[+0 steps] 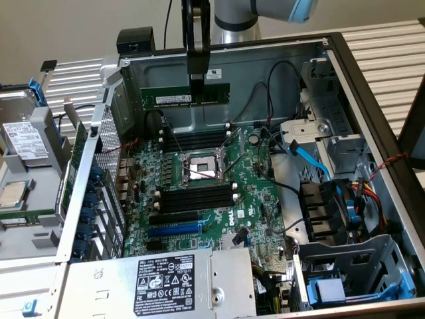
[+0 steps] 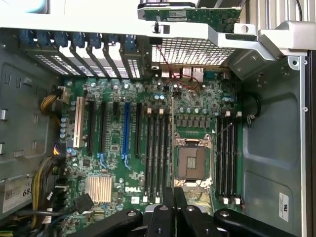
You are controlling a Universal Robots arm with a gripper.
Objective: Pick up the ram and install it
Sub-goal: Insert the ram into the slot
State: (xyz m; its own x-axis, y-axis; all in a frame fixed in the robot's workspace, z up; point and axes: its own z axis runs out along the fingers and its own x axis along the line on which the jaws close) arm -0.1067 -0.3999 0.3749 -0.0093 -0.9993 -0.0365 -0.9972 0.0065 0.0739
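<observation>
The gripper point(image 1: 197, 74) holds the ram point(image 1: 184, 96) up in the air, above the far part of the open computer case point(image 1: 372, 100). Its jaws are pinched shut on the top edge of the ram, near the middle. So the picking up is done, and the putting in is not done yet. The ram hangs flat and level, well above the green board point(image 1: 259, 193). It is not in any slot. The black slots point(image 1: 199, 197) on the near and far sides of the square socket point(image 1: 201, 167) look bare. The ram is a long, thin green stick with a small white label on its side. In the wrist view it shows only as a thin edge point(image 2: 172, 143) above the board.
</observation>
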